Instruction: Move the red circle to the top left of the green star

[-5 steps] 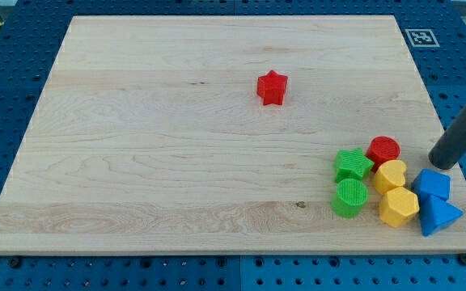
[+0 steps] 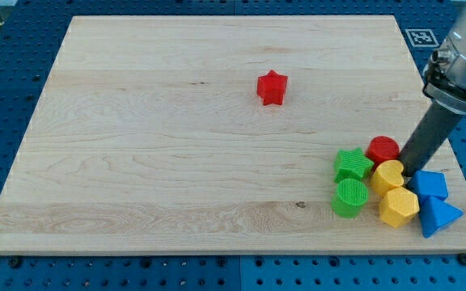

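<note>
The red circle lies near the view's lower right, touching the green star on its left and a yellow block below it. My tip stands just right of the red circle, between it and the blue blocks, close to the yellow block. The rod slants up to the view's right edge.
A green circle sits below the green star. A yellow hexagon lies below the yellow block. Two blue blocks sit at the far right. A red star lies alone near the board's centre top.
My tip has moved left, from the board's right edge to just beside the red circle. The yellow block and the upper blue block have shifted slightly left.
</note>
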